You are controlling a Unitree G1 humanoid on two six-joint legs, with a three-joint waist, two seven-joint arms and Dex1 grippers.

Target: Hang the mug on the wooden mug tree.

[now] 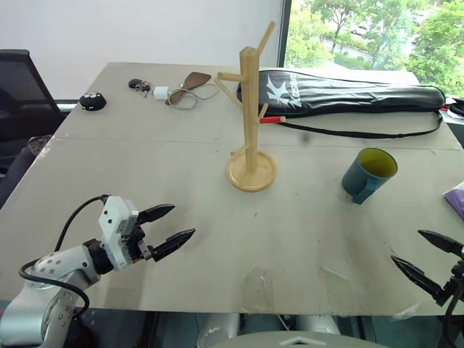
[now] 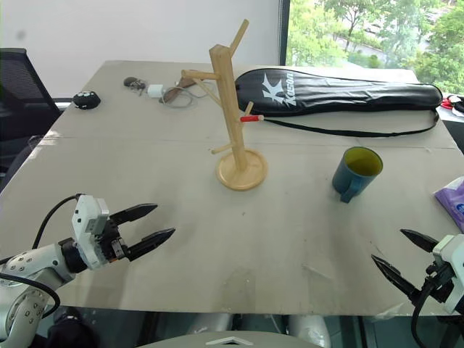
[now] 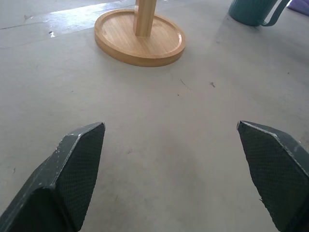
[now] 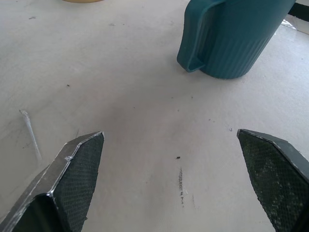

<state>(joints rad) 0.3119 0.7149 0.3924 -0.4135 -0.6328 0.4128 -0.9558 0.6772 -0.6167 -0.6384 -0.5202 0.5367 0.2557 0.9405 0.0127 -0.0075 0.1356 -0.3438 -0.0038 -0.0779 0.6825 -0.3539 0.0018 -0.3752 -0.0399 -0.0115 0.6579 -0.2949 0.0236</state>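
The mug tree (image 1: 251, 161) stands upright near the middle of the table (image 1: 145, 167). The mug (image 1: 368, 175) sits upright to its right, well apart, handle toward the near edge. Behind both, a long racket bag (image 1: 341, 93) lies across the far right. A small clutter of keys and cable (image 1: 170, 88) lies at the far left.

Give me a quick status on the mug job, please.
Left pincer and right pincer open, empty. Mug upright on table, right of mug tree, unhung. Path between them clear.
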